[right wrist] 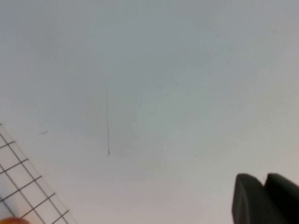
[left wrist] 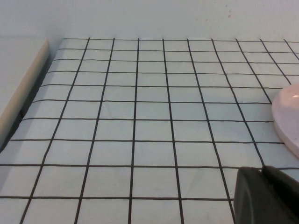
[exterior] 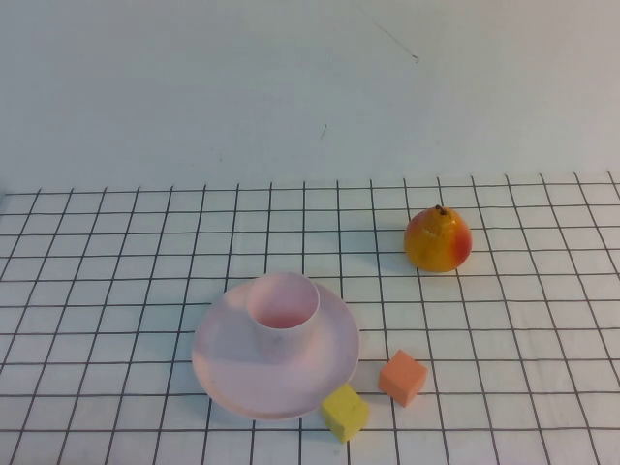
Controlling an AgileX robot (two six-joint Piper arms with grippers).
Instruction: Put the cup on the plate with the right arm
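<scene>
The pale pink cup stands upright on the round pale pink plate, toward its far side. Neither arm shows in the high view. In the left wrist view my left gripper is shut and empty over the grid mat, with the plate's edge off to one side. In the right wrist view my right gripper is shut and empty, facing the plain pale surface beyond the mat, away from the cup.
A yellow-red pear stands on the mat to the right of the plate, further back. A yellow cube touches the plate's front right rim. An orange cube lies just right of it. A cream ledge borders the mat.
</scene>
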